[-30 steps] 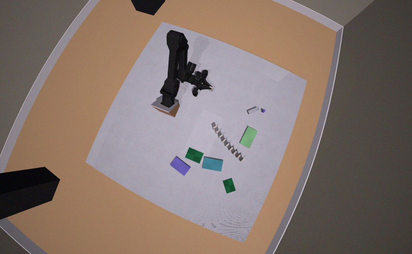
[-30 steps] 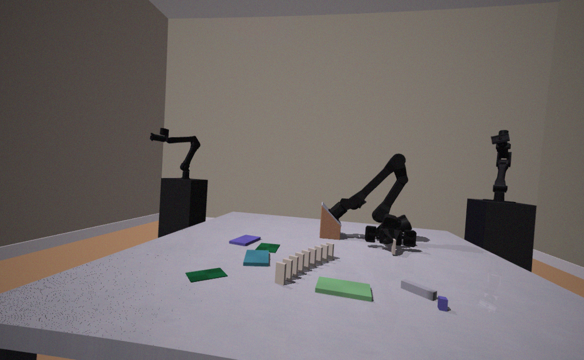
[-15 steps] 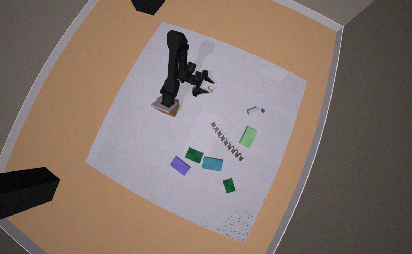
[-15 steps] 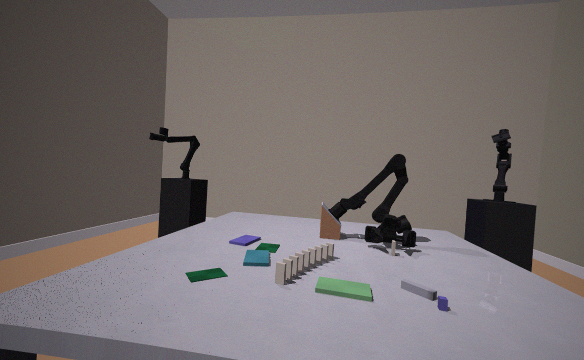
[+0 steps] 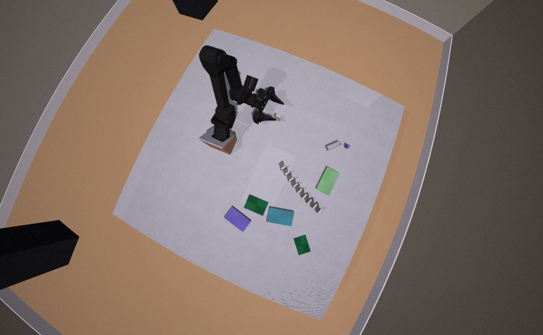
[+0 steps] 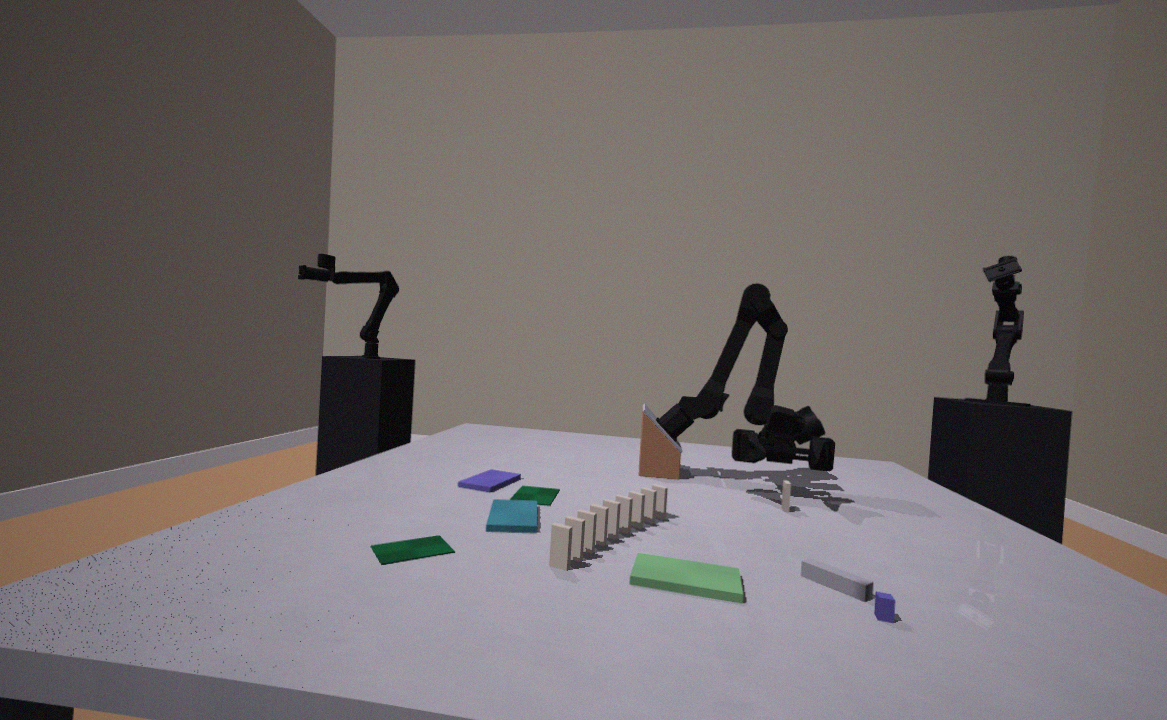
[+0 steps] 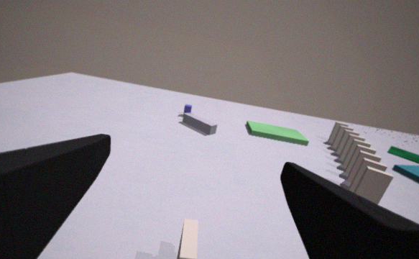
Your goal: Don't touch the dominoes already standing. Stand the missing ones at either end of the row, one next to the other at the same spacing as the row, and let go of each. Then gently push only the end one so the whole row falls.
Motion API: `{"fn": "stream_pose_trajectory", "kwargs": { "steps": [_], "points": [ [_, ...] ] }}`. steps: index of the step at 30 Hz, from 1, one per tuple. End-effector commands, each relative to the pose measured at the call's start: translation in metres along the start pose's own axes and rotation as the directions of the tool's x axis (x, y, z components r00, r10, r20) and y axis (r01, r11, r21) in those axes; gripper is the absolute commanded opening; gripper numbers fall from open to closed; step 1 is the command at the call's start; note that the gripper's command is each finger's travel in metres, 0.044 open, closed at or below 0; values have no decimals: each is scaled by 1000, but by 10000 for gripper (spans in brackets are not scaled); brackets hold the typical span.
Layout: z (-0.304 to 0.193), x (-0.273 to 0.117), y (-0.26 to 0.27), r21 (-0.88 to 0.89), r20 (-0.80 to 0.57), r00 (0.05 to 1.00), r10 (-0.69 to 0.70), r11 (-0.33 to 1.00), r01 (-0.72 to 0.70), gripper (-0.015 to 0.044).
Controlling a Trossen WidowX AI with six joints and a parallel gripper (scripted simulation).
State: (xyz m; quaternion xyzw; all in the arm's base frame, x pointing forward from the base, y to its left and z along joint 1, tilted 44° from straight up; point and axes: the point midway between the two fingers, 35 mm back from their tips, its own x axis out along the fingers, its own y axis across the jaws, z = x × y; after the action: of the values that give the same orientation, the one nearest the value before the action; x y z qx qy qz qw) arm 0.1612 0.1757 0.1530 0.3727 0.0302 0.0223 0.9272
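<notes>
A row of several upright beige dominoes (image 5: pixel 281 164) (image 6: pixel 560 546) (image 7: pixel 374 183) stands on the table, away from the gripper. A single beige domino (image 5: pixel 278 117) (image 6: pixel 786 496) (image 7: pixel 189 241) stands apart from the row, nearer the arm, and looks upright. My gripper (image 5: pixel 279 111) (image 6: pixel 785 450) (image 7: pixel 199 157) is wide open and empty. In the wrist view the single domino shows low in the frame, between the spread fingers and touching neither. Its foot is cut off by the lower edge of that view.
A light green slab (image 5: pixel 327 180) (image 6: pixel 686 577) (image 7: pixel 277 132) lies beside the row. Beyond are a grey bar (image 5: pixel 332 145) (image 6: pixel 836 580) and a small purple cube (image 6: pixel 884 607) (image 7: pixel 187 108). A teal slab (image 5: pixel 279 216), a purple slab (image 5: pixel 237 218) and two dark green tiles (image 5: pixel 256 204) (image 5: pixel 302 244) lie on the row's other side.
</notes>
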Motion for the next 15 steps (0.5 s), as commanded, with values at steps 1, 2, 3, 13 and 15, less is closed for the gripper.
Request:
{"fn": "stream_pose_trajectory", "kwargs": {
  "steps": [1,2,3,13,15],
  "points": [
    [0,1,-1,-59,-7,1000,-1,998,0,440],
    [-2,2,-1,-93,-10,1000,-2,996,1,440],
    [-4,4,1,-128,-19,1000,-3,992,0,440],
    [-19,30,10,-455,-146,989,-32,890,-38,440],
    [-21,35,13,-506,-175,984,-37,861,-58,440]
  ]
}}
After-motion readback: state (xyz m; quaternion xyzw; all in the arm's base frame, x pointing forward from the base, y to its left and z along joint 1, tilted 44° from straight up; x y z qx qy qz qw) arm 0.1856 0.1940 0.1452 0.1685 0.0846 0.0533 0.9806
